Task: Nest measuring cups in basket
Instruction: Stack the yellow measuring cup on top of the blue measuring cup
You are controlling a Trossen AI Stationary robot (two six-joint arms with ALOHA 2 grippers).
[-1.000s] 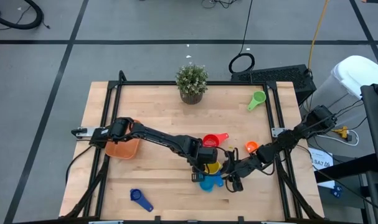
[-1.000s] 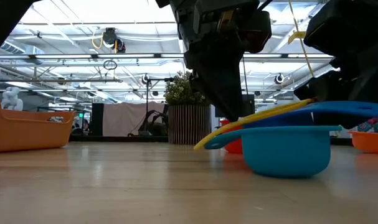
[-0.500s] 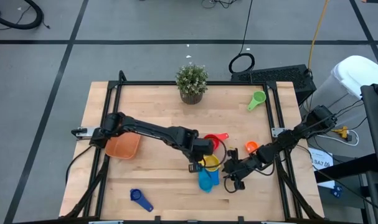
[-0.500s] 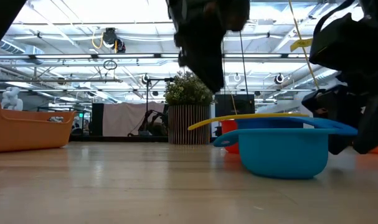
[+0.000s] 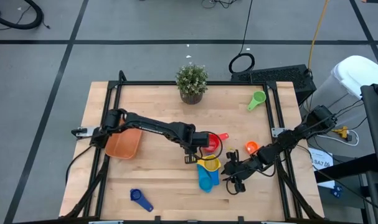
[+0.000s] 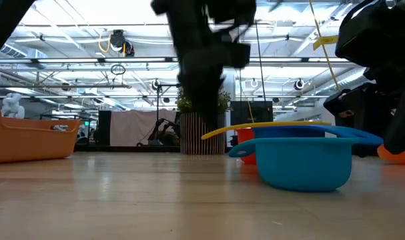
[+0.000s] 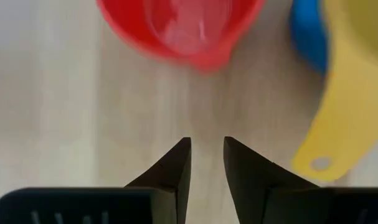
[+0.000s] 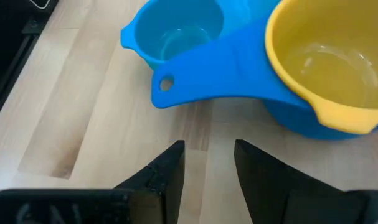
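Observation:
A yellow cup (image 5: 208, 163) sits inside a blue cup (image 8: 282, 106), whose handle (image 8: 201, 81) reaches over a light blue cup (image 8: 176, 31) standing on the table. A red cup (image 5: 212, 142) stands just beyond them. My left gripper (image 7: 206, 149) points down at bare wood beside the red cup (image 7: 182, 25); its fingers stand slightly apart with nothing between them. My right gripper (image 8: 207, 155) is open, low over the table, right of the stacked cups and touching none. The orange basket (image 5: 123, 144) lies at the left.
An orange cup (image 5: 251, 147) lies right of the red one, a green cup (image 5: 257, 99) at the far right and a dark blue cup (image 5: 141, 199) near the front left. A potted plant (image 5: 192, 82) stands at the far edge.
My left gripper has drawn away from above the yellow cup, toward the table's far edge and a little toward the left, ending beside the red cup. The yellow cup, tilted a second ago, now lies level in the blue cup.

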